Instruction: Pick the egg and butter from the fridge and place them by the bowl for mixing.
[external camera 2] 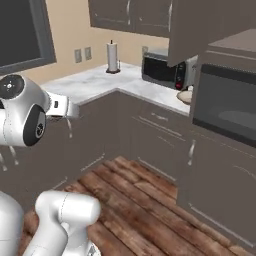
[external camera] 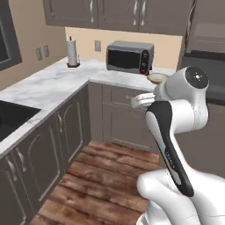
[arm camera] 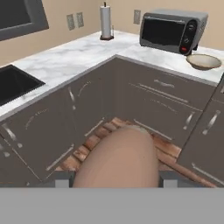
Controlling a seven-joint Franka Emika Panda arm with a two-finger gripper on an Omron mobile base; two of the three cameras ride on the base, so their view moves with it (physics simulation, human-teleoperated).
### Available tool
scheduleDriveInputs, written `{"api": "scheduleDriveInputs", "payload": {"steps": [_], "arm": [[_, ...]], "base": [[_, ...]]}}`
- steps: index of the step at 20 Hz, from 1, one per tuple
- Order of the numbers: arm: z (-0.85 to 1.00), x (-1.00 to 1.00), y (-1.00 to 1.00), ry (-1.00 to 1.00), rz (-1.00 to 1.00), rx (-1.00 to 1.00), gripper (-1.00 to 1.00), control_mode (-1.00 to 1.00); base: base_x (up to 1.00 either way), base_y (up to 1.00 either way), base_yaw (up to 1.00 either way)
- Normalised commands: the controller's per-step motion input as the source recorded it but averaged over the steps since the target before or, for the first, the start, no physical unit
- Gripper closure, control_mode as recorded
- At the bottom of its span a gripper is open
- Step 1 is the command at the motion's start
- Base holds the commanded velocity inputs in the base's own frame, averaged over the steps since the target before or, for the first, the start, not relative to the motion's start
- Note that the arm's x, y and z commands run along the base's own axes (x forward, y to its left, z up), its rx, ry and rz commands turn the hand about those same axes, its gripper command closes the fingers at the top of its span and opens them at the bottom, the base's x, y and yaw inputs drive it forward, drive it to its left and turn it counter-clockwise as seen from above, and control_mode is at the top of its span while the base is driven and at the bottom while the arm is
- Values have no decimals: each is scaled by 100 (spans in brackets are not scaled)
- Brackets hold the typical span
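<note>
One egg (arm camera: 118,157) in pincer (arm camera: 116,178), facing bowl (arm camera: 203,61).

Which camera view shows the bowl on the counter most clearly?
The hand view shows the bowl best: its whole rim and darker inside are visible, right of the toaster oven. In the left base view the arm partly hides it; in the right base view only a sliver shows.

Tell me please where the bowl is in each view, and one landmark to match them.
Left base view: the bowl sits on the counter at right of centre, right of the toaster oven.
Right base view: the bowl is at the right, partly hidden behind the dark wall oven.
Hand view: the bowl is at the upper right, on the counter.
Shared landmark: the toaster oven beside it.
</note>
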Motion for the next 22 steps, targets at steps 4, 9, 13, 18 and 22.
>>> {"api": "scheduleDriveInputs", "payload": {"steps": [4, 9, 13, 18, 22], "arm": [[0, 0, 0, 0, 0, 0, 100, 100], [0, 0, 0, 0, 0, 0, 100, 100], [0, 0, 0, 0, 0, 0, 100, 100], [0, 0, 0, 0, 0, 0, 100, 100], [0, 0, 0, 0, 0, 0, 100, 100]], "base": [[44, 24, -65], [60, 32, -52], [69, 35, -43], [70, 36, -42], [66, 45, -34]]}}
